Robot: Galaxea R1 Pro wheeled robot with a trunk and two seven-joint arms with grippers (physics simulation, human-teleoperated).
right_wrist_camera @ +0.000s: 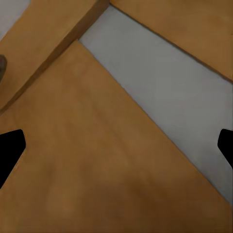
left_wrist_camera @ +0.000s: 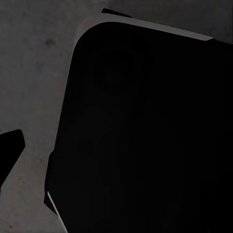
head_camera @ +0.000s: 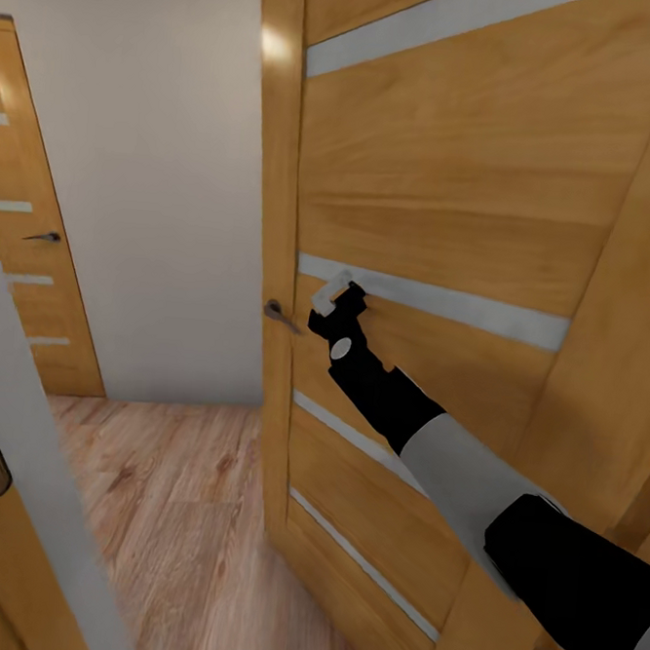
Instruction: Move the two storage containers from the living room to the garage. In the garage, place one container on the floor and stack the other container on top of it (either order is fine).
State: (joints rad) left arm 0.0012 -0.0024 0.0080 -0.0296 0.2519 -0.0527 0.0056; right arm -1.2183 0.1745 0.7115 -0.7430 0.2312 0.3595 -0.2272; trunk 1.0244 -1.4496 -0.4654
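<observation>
The two storage containers are out of view. My right arm reaches forward to a wooden panel door (head_camera: 454, 179) with grey stripes. Its right gripper (head_camera: 339, 297) is up against the door face, just right of the dark metal door handle (head_camera: 279, 314) and at the grey stripe (right_wrist_camera: 165, 97). In the right wrist view the fingertips (right_wrist_camera: 9, 150) stand far apart at the picture's edges with only door wood between them, so it is open. In the left wrist view one fingertip (left_wrist_camera: 9, 150) of the left gripper shows over a dark grey mottled surface, beside a large black rounded body (left_wrist_camera: 145, 136).
The door's edge stands toward me, with light wood-plank floor (head_camera: 174, 509) to its left. Beyond is a white wall (head_camera: 153, 155) and a second striped wooden door (head_camera: 22, 321) with its own handle (head_camera: 45, 236). A grey door frame (head_camera: 29, 478) crosses the near left.
</observation>
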